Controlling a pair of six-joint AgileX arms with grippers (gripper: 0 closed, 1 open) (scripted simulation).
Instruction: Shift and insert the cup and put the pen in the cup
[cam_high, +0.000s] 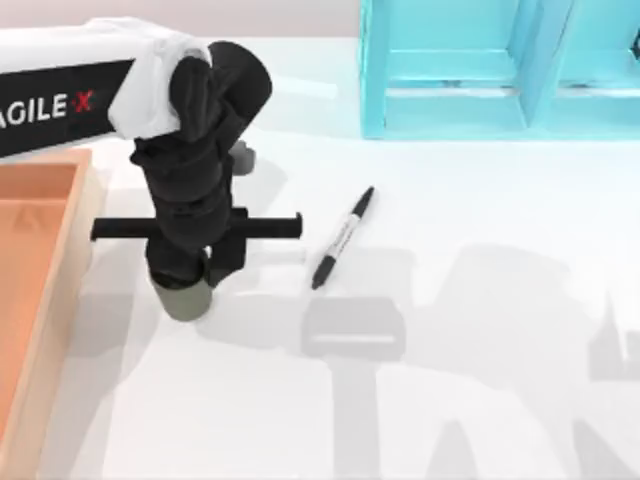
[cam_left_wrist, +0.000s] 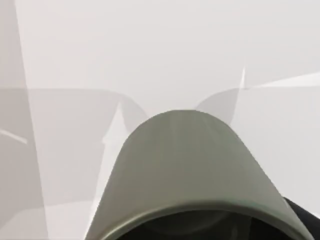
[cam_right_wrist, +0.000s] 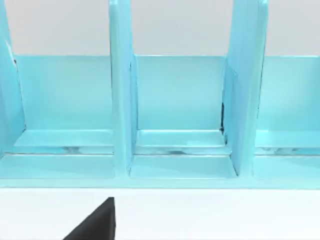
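I count one cup (cam_high: 186, 297), one pen (cam_high: 342, 238), one orange tray (cam_high: 40, 290) and one turquoise divided rack (cam_high: 500, 70) on the white table (cam_high: 480, 300).

The cup is a small olive-green cylinder, plain, with no handle. Seen from above it peeks out from under my left gripper (cam_high: 185, 275), at about eight o'clock from the table's centre, just beside the tray's right wall. In my left wrist view its rounded wall and the edge of its dark inside sit right up close (cam_left_wrist: 185, 170). From above, my left gripper's black body sits directly over the cup, but I cannot tell how far my left jaws are parted or whether they are actually pressing on it.

The pen is a slim marker with a black cap, a black end and a pale middle barrel carrying small dark print. It lies flat on the table at about three o'clock from the cup, apart from it, slanted so one end points toward one o'clock and the other toward seven.

The rack stands at one o'clock from the centre, at the far edge. My right wrist view faces its compartments (cam_right_wrist: 175, 100), where I count three open bays between upright dividers. A dark corner shows low in that view, and I cannot tell how my right jaws stand.
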